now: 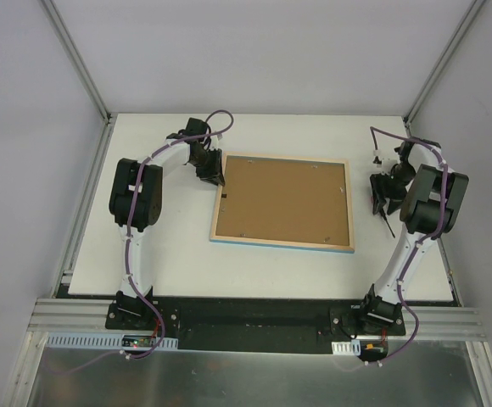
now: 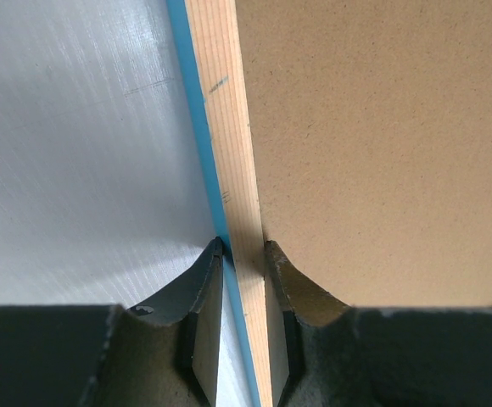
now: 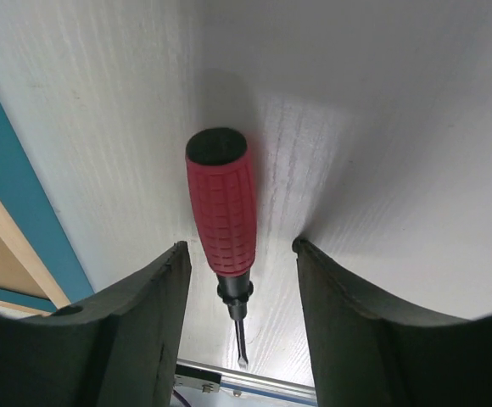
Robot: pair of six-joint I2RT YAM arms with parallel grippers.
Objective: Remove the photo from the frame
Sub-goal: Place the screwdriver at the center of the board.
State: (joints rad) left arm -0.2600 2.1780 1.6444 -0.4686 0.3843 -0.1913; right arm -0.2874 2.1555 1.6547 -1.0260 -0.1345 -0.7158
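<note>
The frame (image 1: 282,202) lies face down on the white table, its brown back panel (image 2: 373,144) up inside a pale wood rim (image 2: 229,127). A turquoise edge shows along the rim. My left gripper (image 1: 215,176) is at the frame's left side, shut on that rim (image 2: 244,254), one finger outside it and one on the back panel. The photo is hidden under the panel. Right of the frame, my right gripper (image 1: 384,203) hangs open (image 3: 239,250) over a red-handled screwdriver (image 3: 223,212) that lies on the table between the fingers, with a gap on each side.
The frame's turquoise border (image 3: 17,195) shows at the left of the right wrist view. Grey walls enclose the table on three sides. A metal rail (image 1: 254,322) with the arm bases runs along the near edge.
</note>
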